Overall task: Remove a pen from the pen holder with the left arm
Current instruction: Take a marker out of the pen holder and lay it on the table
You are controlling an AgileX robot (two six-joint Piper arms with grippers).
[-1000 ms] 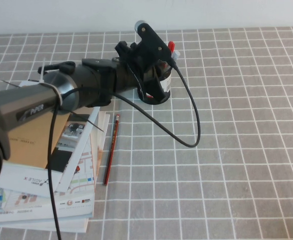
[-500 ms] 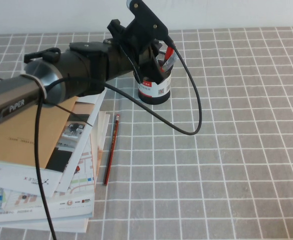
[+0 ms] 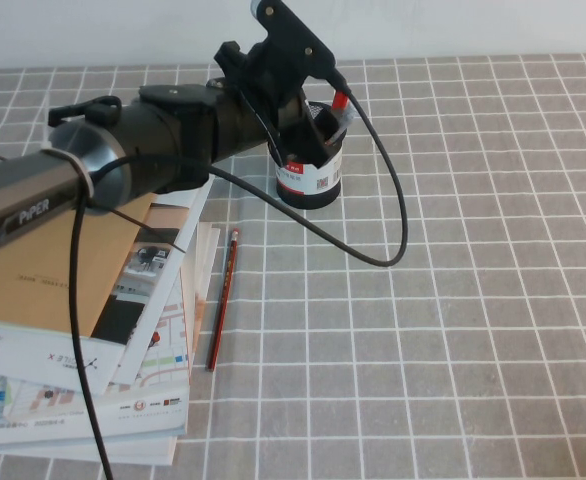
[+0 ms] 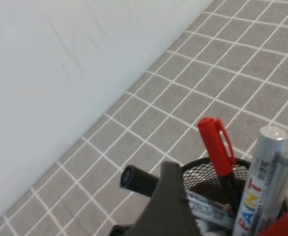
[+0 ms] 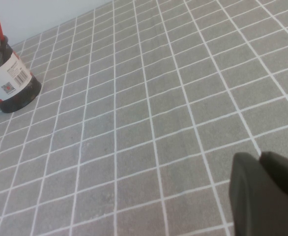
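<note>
The black mesh pen holder point(image 3: 310, 178) with a white and red label stands at the back of the tiled table, with several pens in it. A red-capped pen point(image 3: 341, 100) sticks up at its right side. My left gripper point(image 3: 316, 122) hangs right over the holder's mouth, open and holding nothing. In the left wrist view one dark finger point(image 4: 167, 206) shows beside the holder's rim point(image 4: 203, 167), with the red-capped pen point(image 4: 216, 145), a silver paint marker point(image 4: 258, 182) and a black marker point(image 4: 138, 180) next to it. My right gripper point(image 5: 262, 191) is shut, low over bare tiles far from the holder point(image 5: 12, 74).
A red pencil point(image 3: 223, 298) lies on the tiles in front of the holder. A stack of books and booklets point(image 3: 83, 330) fills the front left. The left arm's black cable point(image 3: 400, 215) loops down to the right of the holder.
The left arm rose and drew back a little from a second ago, then held still. Its jaws have parted. The red-capped pen stands in the holder again.
</note>
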